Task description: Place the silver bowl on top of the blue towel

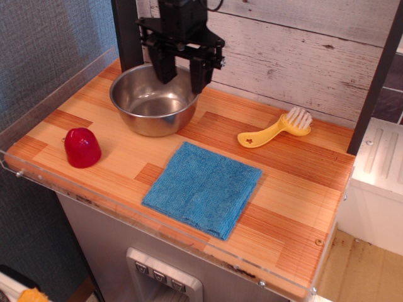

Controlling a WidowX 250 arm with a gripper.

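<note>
The large round shiny steel bowl [153,100] is seen standing on the wooden table [296,182], close beside the square bright-blue terry towel [202,187], which lies flat to its front right. The black gripper [182,72] is held over the bowl's back rim, its two fingers spread apart and nothing gripped between them.

You're seeing a silver bowl [153,100], bright-blue towel [203,187], red cup [82,147], yellow brush [275,130], striped orange-wood table [296,189].
</note>
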